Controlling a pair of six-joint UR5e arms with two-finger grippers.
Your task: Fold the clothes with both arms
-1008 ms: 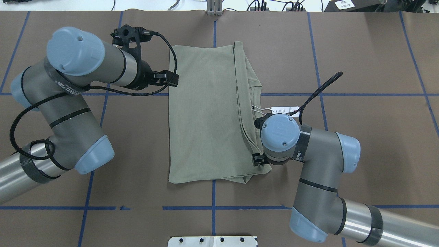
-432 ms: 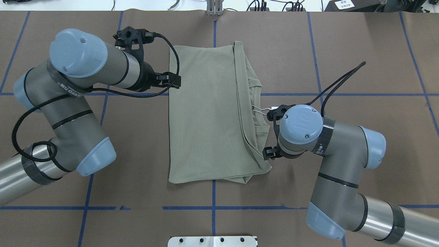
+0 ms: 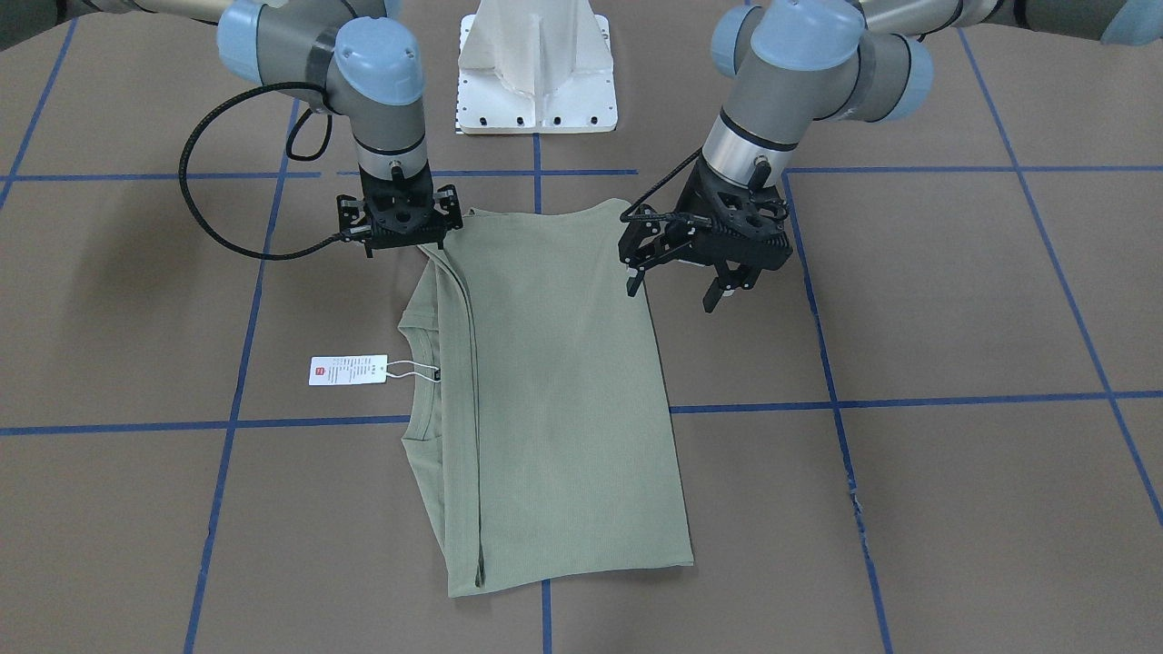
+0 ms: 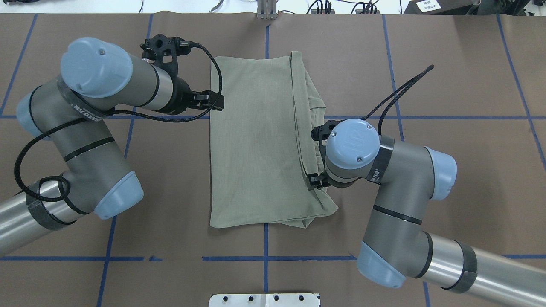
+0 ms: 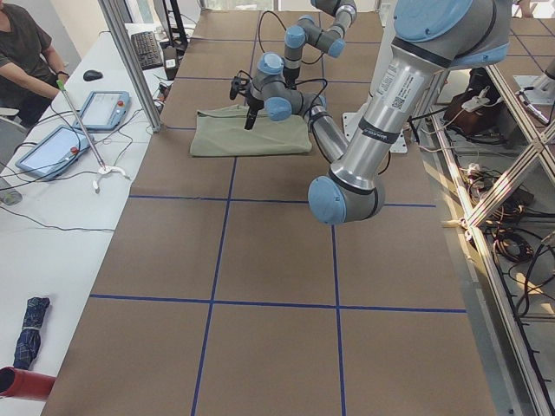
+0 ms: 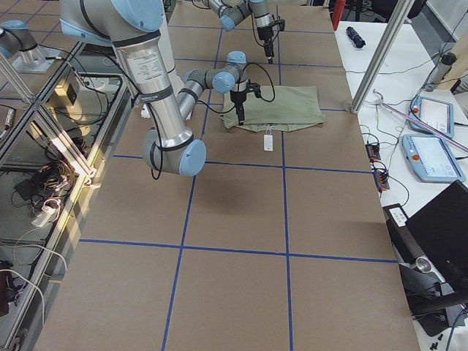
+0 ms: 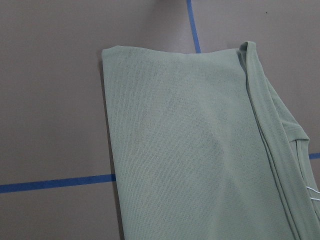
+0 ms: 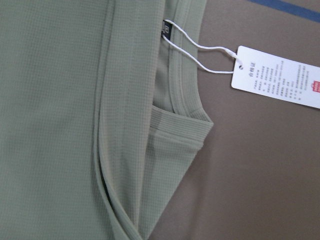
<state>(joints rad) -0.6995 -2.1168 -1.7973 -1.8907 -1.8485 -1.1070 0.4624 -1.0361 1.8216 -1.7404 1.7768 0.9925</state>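
The pale sage-green shirt [image 3: 554, 400] lies folded lengthwise on the brown table [image 3: 954, 509]. It also shows in the overhead view [image 4: 256, 145]. Its ribbed collar [image 8: 182, 112] faces my right side, and the white hang tag [image 3: 347, 370] lies on the table beside it. My left gripper [image 3: 672, 289] is open and empty, hovering just off the shirt's long edge [image 4: 215, 100]. My right gripper [image 3: 404, 243] points down over the shirt's collar-side edge near the corner closest to me [image 4: 315, 182]. Its fingers look spread, with no cloth held. The arm hides the tag from overhead.
The white pedestal base [image 3: 536, 82] stands at my side of the table. Blue tape lines [image 3: 909, 400] grid the table. A side table with tablets [image 5: 52, 147] and a seated operator [image 5: 22, 52] lie beyond the far edge.
My right gripper swung out to the right, off the shirt, then came back onto the shirt's collar-side edge, a little farther from me. The left gripper barely moved. The shirt did not move.
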